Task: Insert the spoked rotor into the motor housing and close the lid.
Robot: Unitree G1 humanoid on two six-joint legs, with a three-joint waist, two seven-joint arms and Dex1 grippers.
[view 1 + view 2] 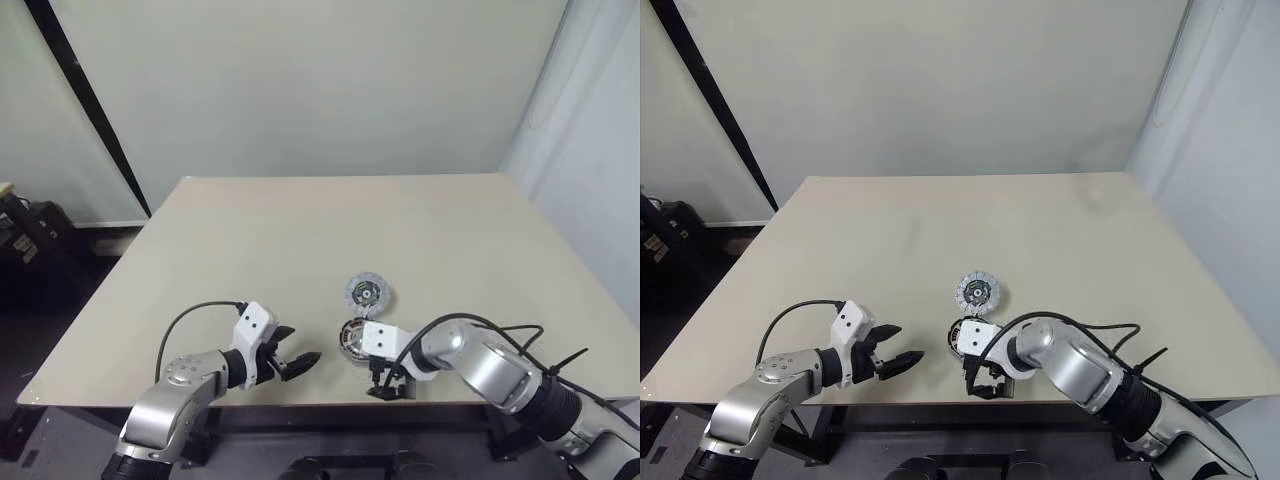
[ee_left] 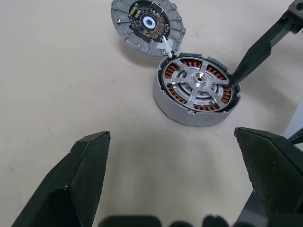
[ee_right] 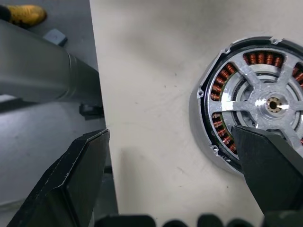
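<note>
One of the two steps looks done to us: the spoked rotor sits down inside the motor housing, its spokes lying over the ring of copper windings, and as far as we can tell it is seated level. Nearest to us, our left gripper hangs with its fingers spread and nothing between them, the housing a little way ahead of its tips on the table. Our right gripper is also spread wide and empty; one of its fingertips rests at or just over the rim of the housing on the side facing that arm, while the other hangs past the table edge. Just beyond the housing, touching its far rim, the lid rests at a tilt, its dark centre showing. Closing it is what we judge remains: the lid must come over onto the housing and press down.
</note>
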